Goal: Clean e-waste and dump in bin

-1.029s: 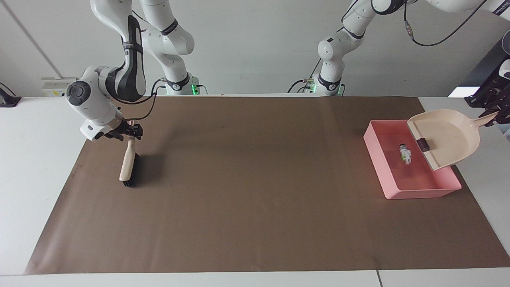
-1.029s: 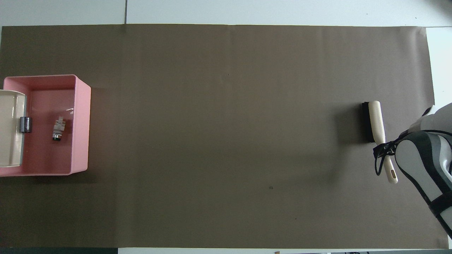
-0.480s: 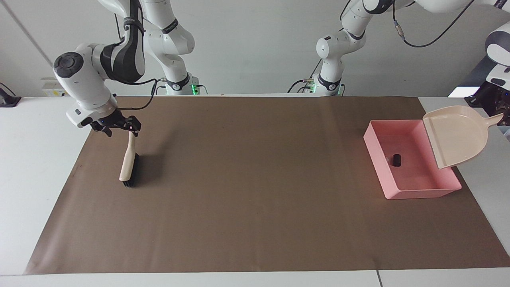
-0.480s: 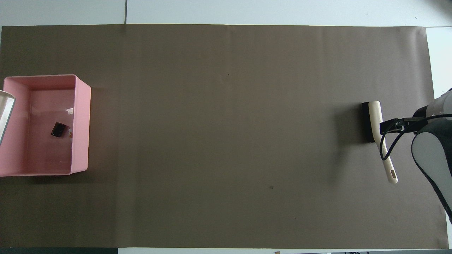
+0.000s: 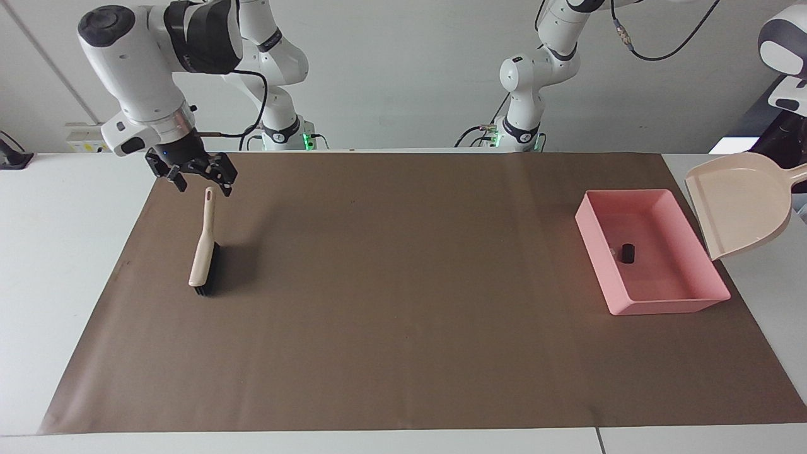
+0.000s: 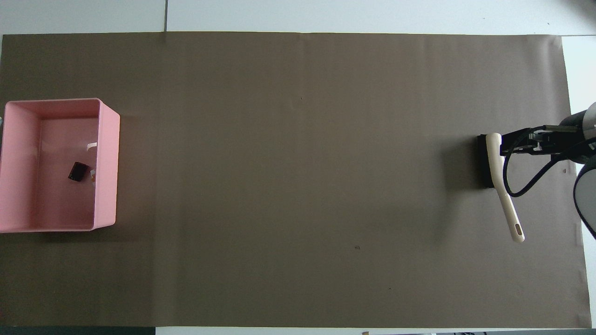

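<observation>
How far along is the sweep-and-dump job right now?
Mostly done: the black block lies in the pink bin, with a small whitish bit beside it by the wall. The brush stands released on the mat under the open right gripper. The left arm holds the empty dustpan up beside the bin; setting it down remains.

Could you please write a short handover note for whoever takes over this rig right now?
Right gripper: open, over the brush, not touching it; the brush rests on the mat.
Left gripper: at the view's edge, shut on the handle of the dustpan, which hangs tilted and empty beside the bin.
Done: the black block is in the bin; the white-grey piece barely shows beside it.
Left: probably set the dustpan down.
</observation>
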Tool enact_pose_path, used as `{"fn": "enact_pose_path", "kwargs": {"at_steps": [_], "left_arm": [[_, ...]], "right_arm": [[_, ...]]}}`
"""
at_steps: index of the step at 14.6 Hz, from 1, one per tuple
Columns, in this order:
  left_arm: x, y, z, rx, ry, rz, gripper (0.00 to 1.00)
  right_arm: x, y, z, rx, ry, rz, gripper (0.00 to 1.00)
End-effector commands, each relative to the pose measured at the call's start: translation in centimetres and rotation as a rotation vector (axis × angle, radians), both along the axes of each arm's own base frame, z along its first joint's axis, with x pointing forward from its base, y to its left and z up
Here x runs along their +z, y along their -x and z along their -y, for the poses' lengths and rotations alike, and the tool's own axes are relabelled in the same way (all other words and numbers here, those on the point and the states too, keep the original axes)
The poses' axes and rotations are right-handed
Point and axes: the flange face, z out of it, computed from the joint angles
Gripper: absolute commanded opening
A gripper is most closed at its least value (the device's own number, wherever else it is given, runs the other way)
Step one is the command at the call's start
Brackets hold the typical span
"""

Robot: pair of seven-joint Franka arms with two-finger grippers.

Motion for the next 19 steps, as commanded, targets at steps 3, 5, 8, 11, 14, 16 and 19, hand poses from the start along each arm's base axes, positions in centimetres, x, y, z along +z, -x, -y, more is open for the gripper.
{"fn": "enact_pose_path", "kwargs": {"at_steps": [3,5,8,11,14,16,19], "left_arm": [[0.5,-0.6,3.4,0.043,-0.161,0.055,0.00],[-0.2,-0.3,4.0,0.041,-0.178,0.055,0.00],[-0.2,-0.3,5.0,0.027,-0.170,0.046,0.00],[-0.2,-0.4,6.1,-0.002,-0.061,0.050,0.00],[-0.3,0.1,6.1,-0.016,0.179,0.047,0.00],[-1.0,0.6,7.1,0.003,0.302,0.024,0.00],[-2.3,1.4,9.8,0.007,0.449,-0.029,0.00]], "right_arm": [[5.4,-1.4,2.1,-0.040,-0.005,-0.040,0.99],[4.0,-0.7,3.0,-0.060,-0.018,-0.068,0.99],[3.4,-0.7,2.4,-0.011,-0.026,-0.044,0.99],[4.1,-0.9,2.1,0.096,-0.018,-0.044,0.99],[4.3,-0.8,2.1,0.098,-0.016,-0.049,0.99],[3.5,-0.5,2.0,0.090,-0.021,-0.056,0.99],[3.3,-0.6,1.2,0.052,-0.018,-0.037,0.99]]}}
